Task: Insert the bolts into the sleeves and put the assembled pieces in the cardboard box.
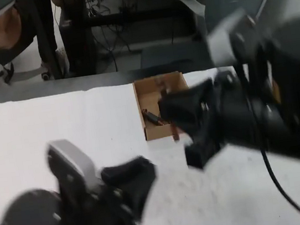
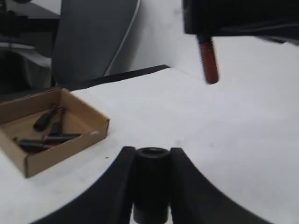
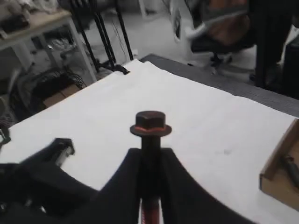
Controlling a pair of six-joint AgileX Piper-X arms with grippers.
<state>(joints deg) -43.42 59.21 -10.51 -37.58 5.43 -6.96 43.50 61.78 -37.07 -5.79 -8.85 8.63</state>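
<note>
My left gripper [image 2: 151,175] is shut on a black sleeve [image 2: 151,182], its open bore facing outward. My right gripper [image 3: 149,163] is shut on the shank of a reddish-brown bolt [image 3: 150,127] with a flanged hex head. In the left wrist view that bolt [image 2: 208,60] hangs threaded end down from the right gripper, held above the white cloth and apart from the sleeve. The cardboard box [image 1: 149,98] lies at the bench's far middle and holds several dark assembled pieces [image 2: 49,133]. In the high view the left arm [image 1: 79,206] is near the front and the right arm [image 1: 239,111] is beside the box.
White cloth [image 1: 56,120] covers the bench, with a dark edge strip [image 1: 35,89] along its far side. Office chairs and table legs stand beyond the bench. Open cloth lies left of the box and between the two arms.
</note>
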